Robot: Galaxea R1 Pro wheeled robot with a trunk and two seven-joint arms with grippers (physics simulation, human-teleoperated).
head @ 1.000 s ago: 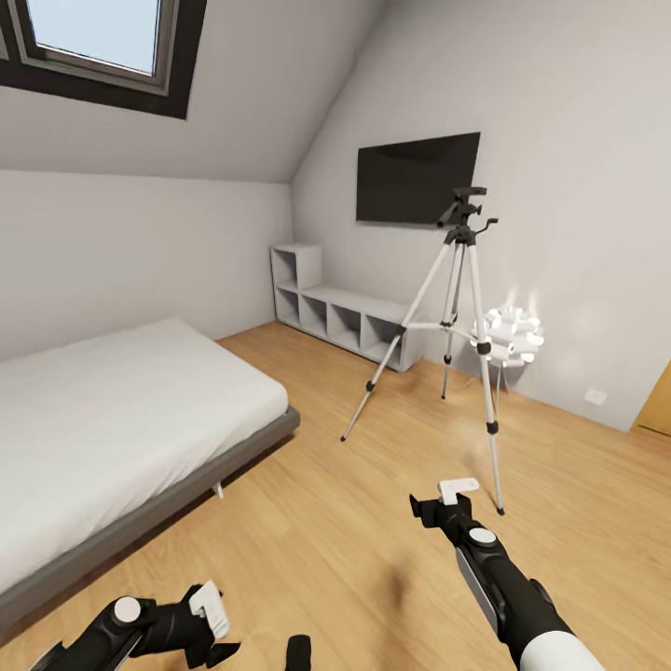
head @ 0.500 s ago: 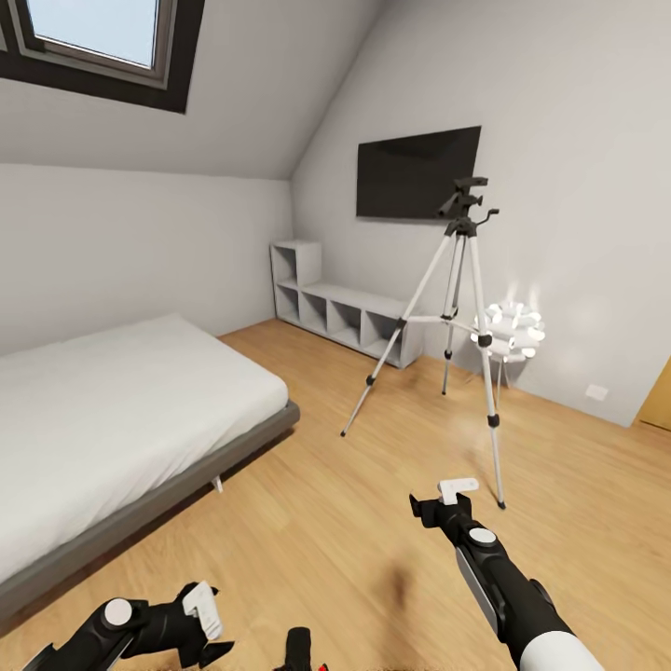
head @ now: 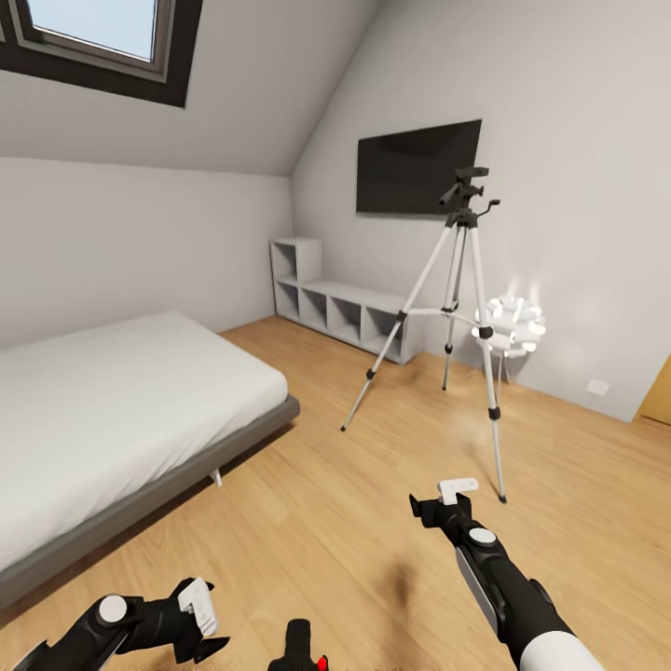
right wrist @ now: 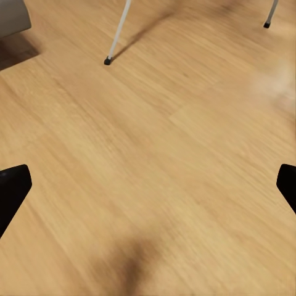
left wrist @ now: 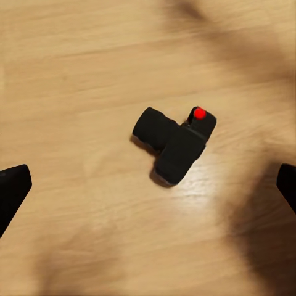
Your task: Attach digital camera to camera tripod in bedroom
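Observation:
The digital camera (left wrist: 174,145) lies on the wooden floor, a small black body with its lens sticking out sideways and a red dot on top. Its upper part peeks in at the head view's lower edge (head: 298,646). My left gripper (left wrist: 148,191) hangs open above it, fingertips wide apart and touching nothing; it also shows in the head view (head: 207,626), left of the camera. The camera tripod (head: 461,308) stands upright ahead near the TV wall, silver legs spread. My right gripper (head: 443,500) is open and empty over bare floor, short of the tripod's nearest leg foot (right wrist: 108,60).
A grey-framed bed (head: 112,410) fills the left side. A grey cubby shelf (head: 345,312) and a wall TV (head: 417,168) are behind the tripod, a white ball-cluster lamp (head: 508,321) stands beside it, and a wooden door (head: 657,396) is at the right edge.
The whole head view has shifted, so the room sits slightly higher in the picture. The black camera with its red dot has come into sight at the lower edge. Both arms hold nearly still.

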